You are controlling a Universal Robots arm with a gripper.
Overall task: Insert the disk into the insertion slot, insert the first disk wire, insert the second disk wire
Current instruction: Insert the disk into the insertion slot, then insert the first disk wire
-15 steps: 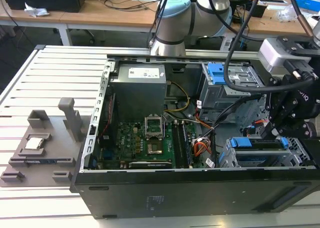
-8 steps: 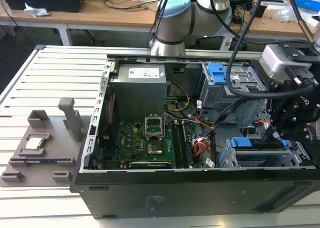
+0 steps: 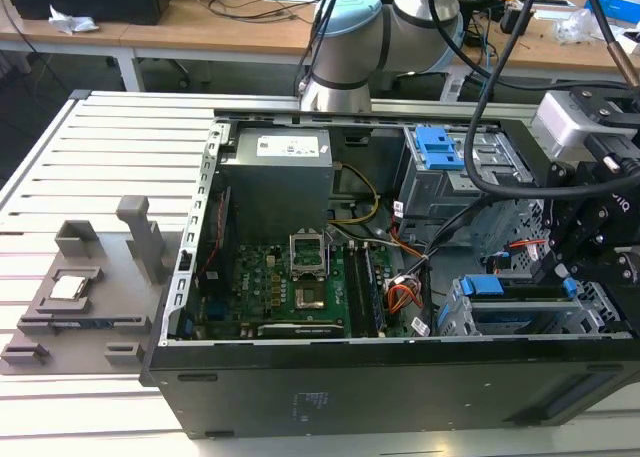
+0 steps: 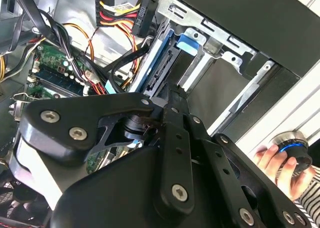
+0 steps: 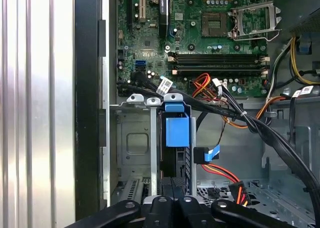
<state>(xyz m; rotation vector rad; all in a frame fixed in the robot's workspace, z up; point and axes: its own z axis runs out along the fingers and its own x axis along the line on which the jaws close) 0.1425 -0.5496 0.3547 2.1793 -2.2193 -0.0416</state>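
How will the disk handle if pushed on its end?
Probably rigid: the disk looks like a metal slab in a blue plastic carrier. Likely slides straight rather than tipping, since the slot's sheet-metal walls flank it. Its thin blue tab may flex if pressed alone.

Blue plastic frames the disk (image 5: 176, 130), bare metal the insertion slot (image 5: 131, 143)

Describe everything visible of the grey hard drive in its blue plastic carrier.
The grey metal disk in its bright blue plastic carrier sits in the silver perforated drive cage, at the exterior view's right inside the open computer case. In the second wrist view its dark connector edge faces outward and looks unplugged. The black gripper hovers at that end.
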